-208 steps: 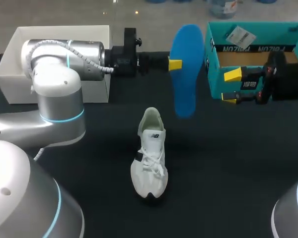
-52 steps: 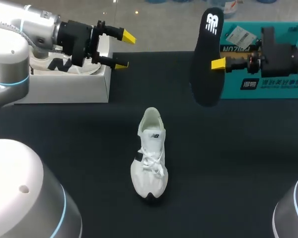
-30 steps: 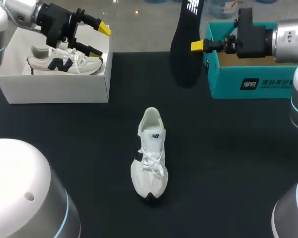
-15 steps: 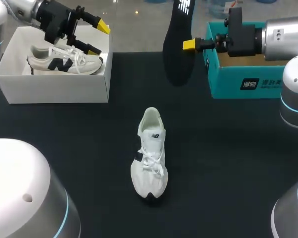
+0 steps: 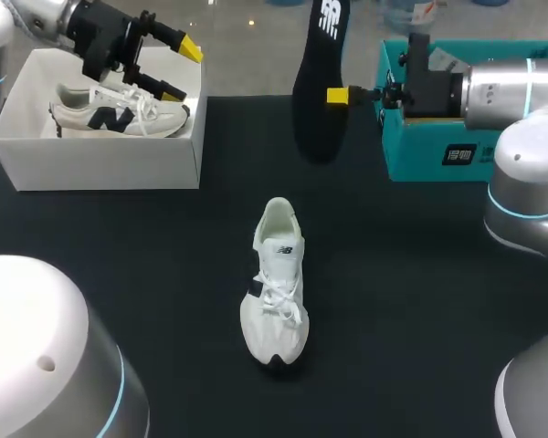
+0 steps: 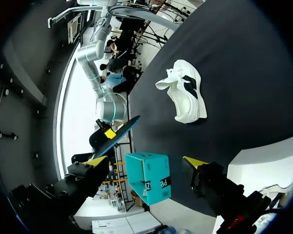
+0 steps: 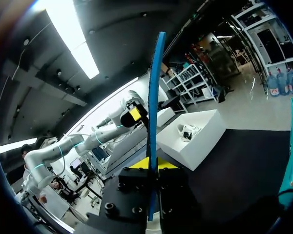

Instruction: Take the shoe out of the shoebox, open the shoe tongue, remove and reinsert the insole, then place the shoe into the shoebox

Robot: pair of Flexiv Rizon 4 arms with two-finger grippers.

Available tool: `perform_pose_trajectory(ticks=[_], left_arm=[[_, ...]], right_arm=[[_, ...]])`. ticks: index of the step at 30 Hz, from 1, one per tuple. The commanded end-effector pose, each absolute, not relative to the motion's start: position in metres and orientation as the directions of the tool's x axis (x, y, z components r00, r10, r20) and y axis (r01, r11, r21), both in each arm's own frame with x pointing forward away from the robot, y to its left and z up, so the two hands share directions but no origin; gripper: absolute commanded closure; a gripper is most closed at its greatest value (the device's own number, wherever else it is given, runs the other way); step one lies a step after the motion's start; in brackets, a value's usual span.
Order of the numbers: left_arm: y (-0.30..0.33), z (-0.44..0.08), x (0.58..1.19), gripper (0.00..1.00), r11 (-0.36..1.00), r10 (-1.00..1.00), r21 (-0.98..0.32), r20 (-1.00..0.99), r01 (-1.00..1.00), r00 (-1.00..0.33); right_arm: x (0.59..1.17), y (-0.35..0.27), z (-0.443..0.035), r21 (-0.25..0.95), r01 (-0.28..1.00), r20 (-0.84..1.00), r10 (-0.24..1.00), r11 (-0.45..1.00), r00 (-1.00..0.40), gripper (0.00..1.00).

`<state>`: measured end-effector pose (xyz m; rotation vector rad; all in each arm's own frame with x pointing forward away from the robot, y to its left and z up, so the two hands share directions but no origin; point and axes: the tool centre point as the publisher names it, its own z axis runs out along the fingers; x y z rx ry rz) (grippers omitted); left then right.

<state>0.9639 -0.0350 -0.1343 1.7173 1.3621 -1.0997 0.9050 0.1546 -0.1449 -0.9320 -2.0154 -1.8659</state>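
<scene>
R tool (image 5: 330, 94) pinching insole (image 5: 312, 100) upright, far of shoe (image 5: 276, 283). Risk: thin edge grip, may twist/slip going in. L tool (image 5: 181, 73) spread over white box (image 5: 100, 166).

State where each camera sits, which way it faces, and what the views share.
Head view: above and behind, looking down on the black table; left gripper by the white cardboard box, right gripper holding the black-and-blue insole.
Left wrist view: on the left wrist, facing over its open gripper to the white lace-up shoe and teal cardboard shoebox.
Right wrist view: on the right wrist, facing the white box along the edge-on insole in its gripper.
Shared: all show the insole.
</scene>
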Motion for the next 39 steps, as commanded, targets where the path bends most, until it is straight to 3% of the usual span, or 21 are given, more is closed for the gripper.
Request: perform_pose_trajectory(ticks=[1,10,24,28,39], left_arm=[[-0.035,-0.134,0.964,0.0,-0.226,0.405,0.005,-0.909,0.974,0.098],[-0.035,-0.134,0.964,0.0,-0.226,0.405,0.005,-0.909,0.974,0.098],[-0.035,-0.134,0.964,0.0,-0.226,0.405,0.005,-0.909,0.974,0.098],[-0.035,-0.134,0.964,0.0,-0.226,0.405,0.005,-0.909,0.974,0.098],[-0.035,-0.134,0.964,0.0,-0.226,0.405,0.005,-0.909,0.974,0.098]], right_arm=[[0.915,0.178,-0.17,0.804,0.594,0.581,0.251,-0.03,-0.774,1.0],[0.902,0.2,-0.203,0.774,0.633,0.62,0.215,-0.01,-0.754,1.0],[0.902,0.2,-0.203,0.774,0.633,0.62,0.215,-0.01,-0.754,1.0],[0.906,0.216,-0.215,0.788,0.612,0.589,0.212,0.062,-0.78,1.0],[0.894,0.24,-0.255,0.792,0.61,0.592,0.219,0.017,-0.776,1.0]])
